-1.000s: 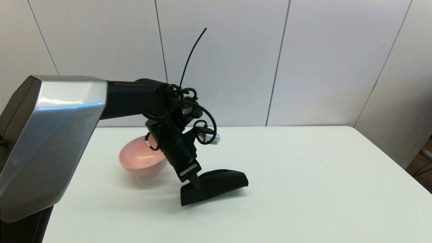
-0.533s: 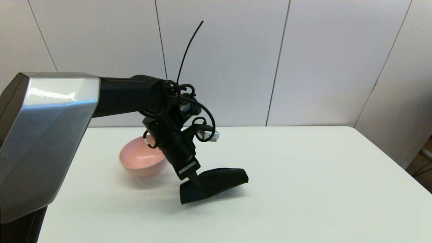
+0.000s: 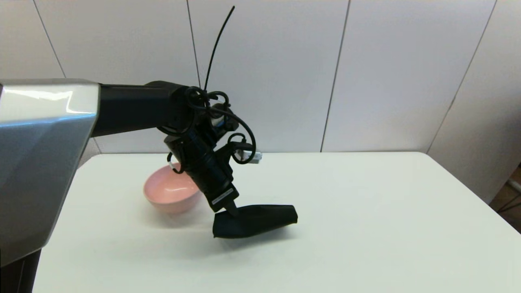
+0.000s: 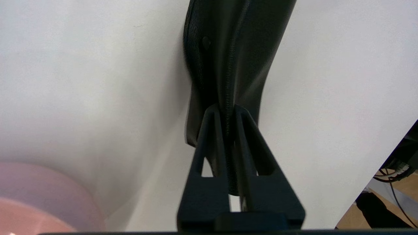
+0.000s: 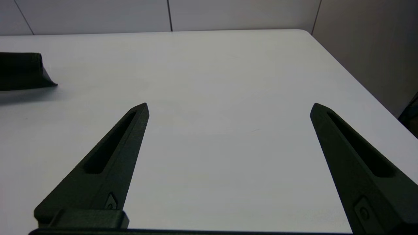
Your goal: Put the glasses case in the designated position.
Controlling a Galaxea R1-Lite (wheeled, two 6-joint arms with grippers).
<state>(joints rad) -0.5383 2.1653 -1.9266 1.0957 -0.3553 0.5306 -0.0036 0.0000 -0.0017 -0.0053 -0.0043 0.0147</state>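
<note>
At desk centre, left claw (image 3: 233, 213) is pinching one end of the glasses case (image 3: 256, 221), pink bowl (image 3: 171, 195) at ten o'clock. Off-centre grip: case is sagging, risking slipping. Right claw (image 5: 228, 111) is idling, spread apart.

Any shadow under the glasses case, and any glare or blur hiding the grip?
Head view: soft shadow beneath the glasses case; glare only on the silver arm shell. Left wrist view: left tool clamps the case's seam, its far end slightly blurred. Right wrist view: right tool open, evenly lit.
</note>
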